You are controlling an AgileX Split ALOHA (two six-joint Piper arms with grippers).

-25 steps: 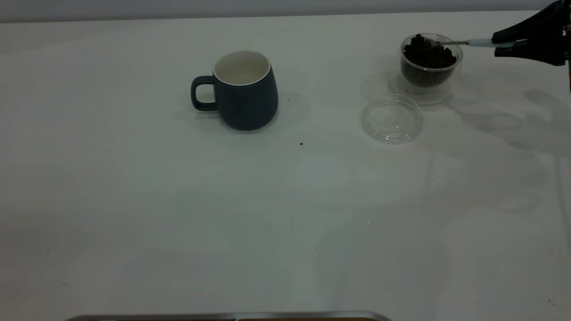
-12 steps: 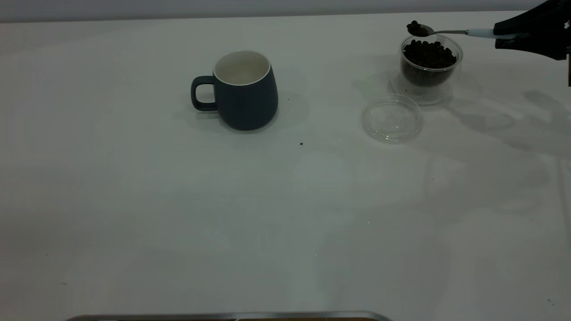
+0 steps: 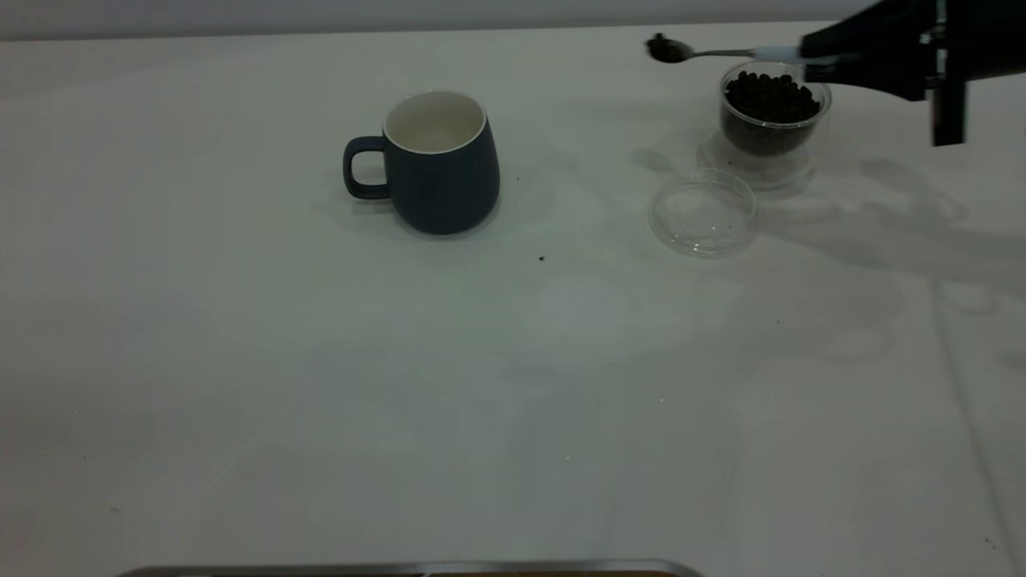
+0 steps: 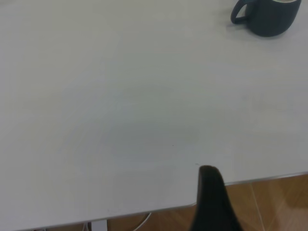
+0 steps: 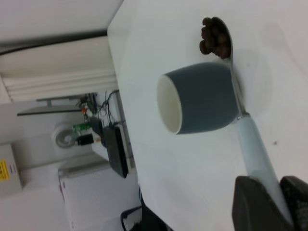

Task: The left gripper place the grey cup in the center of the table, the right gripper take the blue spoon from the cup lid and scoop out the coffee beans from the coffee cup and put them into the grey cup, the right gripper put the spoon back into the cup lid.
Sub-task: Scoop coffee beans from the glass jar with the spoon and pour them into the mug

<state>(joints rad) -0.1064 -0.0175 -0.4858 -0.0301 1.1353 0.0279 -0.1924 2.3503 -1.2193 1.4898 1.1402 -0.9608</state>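
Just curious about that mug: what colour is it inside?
White inside the grey cup, dark blue-grey outside; the exterior view shows it best.

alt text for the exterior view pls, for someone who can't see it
The right tool holds a spoon loaded with coffee beans in the air, just left of a glass cup full of beans. A clear lid lies in front of that cup, and an empty grey mug stands further left on the white table.
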